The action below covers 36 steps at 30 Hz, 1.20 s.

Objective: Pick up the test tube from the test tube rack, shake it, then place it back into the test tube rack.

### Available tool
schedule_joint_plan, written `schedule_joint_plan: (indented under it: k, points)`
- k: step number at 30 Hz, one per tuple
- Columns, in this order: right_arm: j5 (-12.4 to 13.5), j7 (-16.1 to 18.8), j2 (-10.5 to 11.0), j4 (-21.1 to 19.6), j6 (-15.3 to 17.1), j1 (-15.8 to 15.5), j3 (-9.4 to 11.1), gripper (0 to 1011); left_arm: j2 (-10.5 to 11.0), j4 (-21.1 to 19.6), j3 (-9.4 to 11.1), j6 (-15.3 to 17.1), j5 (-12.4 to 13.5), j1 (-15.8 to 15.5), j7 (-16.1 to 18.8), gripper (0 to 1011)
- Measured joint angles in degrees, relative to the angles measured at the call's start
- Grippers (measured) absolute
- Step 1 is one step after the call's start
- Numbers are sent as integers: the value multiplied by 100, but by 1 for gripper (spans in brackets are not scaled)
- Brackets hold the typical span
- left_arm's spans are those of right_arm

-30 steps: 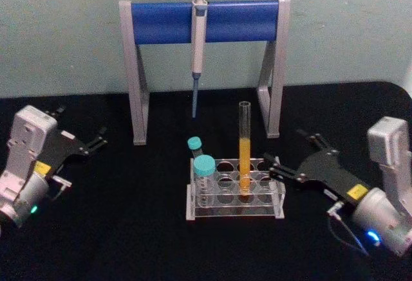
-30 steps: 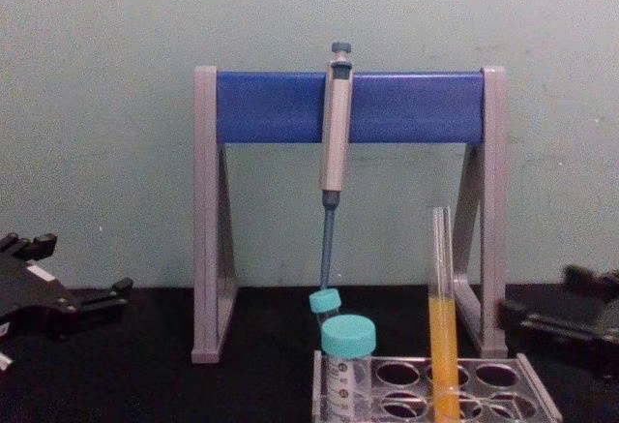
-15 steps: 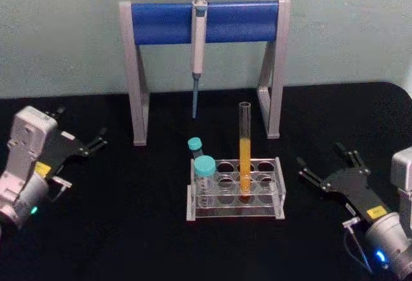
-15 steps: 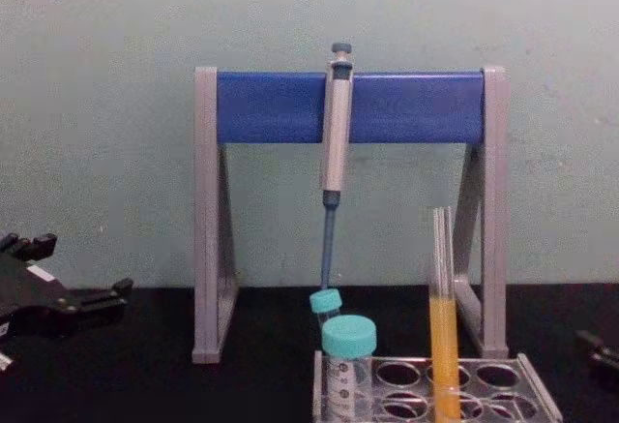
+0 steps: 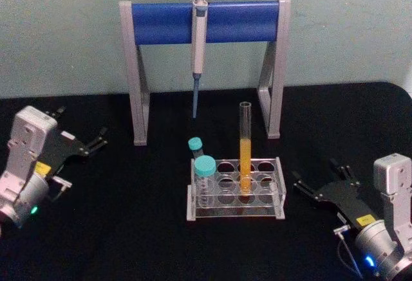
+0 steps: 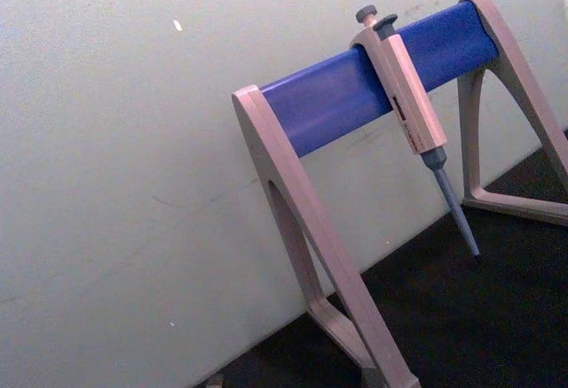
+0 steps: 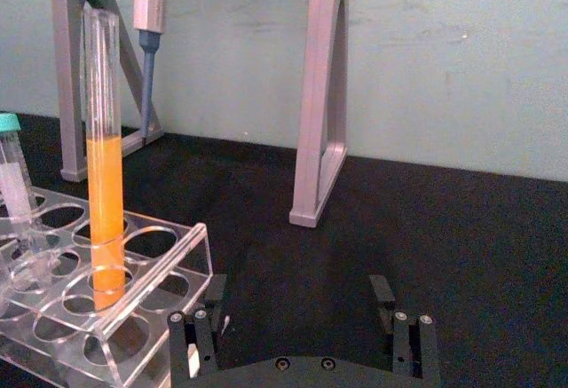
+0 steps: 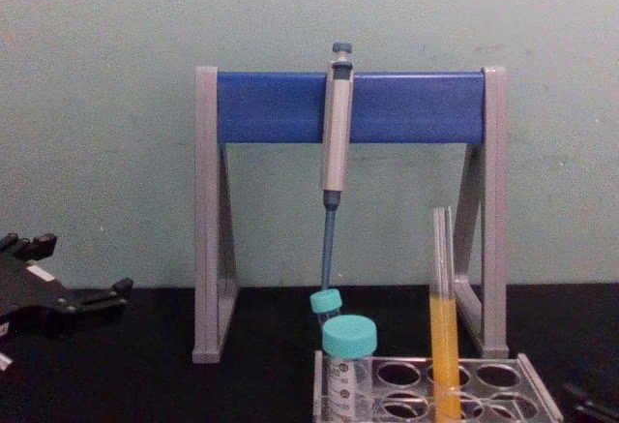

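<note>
**Two grippers spread and clear of rack; tube seated**

One test tube (image 5: 245, 146) noted: tall, thin, clear glass, uncapped, round-bottomed, upright in a hole of the test tube rack (image 5: 235, 190). Filled with orange-yellow liquid through roughly the lower half; upper part clear. Not touched by either gripper.

Rack: low, clear plastic, tray-like, top plate pierced with rows of round holes, glossy edges. Seated on the black matte worktop (image 5: 148, 191), in front of the pipette stand (image 5: 205, 22).

Two shorter teal-capped vials (image 5: 204, 173) observed at the rack's left end, the nearer one upright, the farther one leaning. Contents not discernible.

Stand: grey angular legs, blue cylindrical crossbar, against a pale green wall. Grey pipette (image 5: 198, 43) hung from the bar at centre, blue tapered tip pointing down, clear of the worktop.

Right gripper (image 5: 320, 180): black, fingers spread apart, holding nothing, low over the worktop to the right of the rack, near but not touching. Seen from the right wrist, finger ends (image 7: 205, 304) level with the rack's corner.

Left gripper (image 5: 82, 128): black fingers parted, holding nothing, at the far left, well apart from the rack.
</note>
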Motion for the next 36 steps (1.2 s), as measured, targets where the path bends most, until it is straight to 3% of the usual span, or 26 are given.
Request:
schedule_joint_plan:
  k: [36]
  points:
    - [10, 5, 22, -32, -1, -15, -7, 1000, 0, 0, 0, 0, 0, 0, 0, 1001]
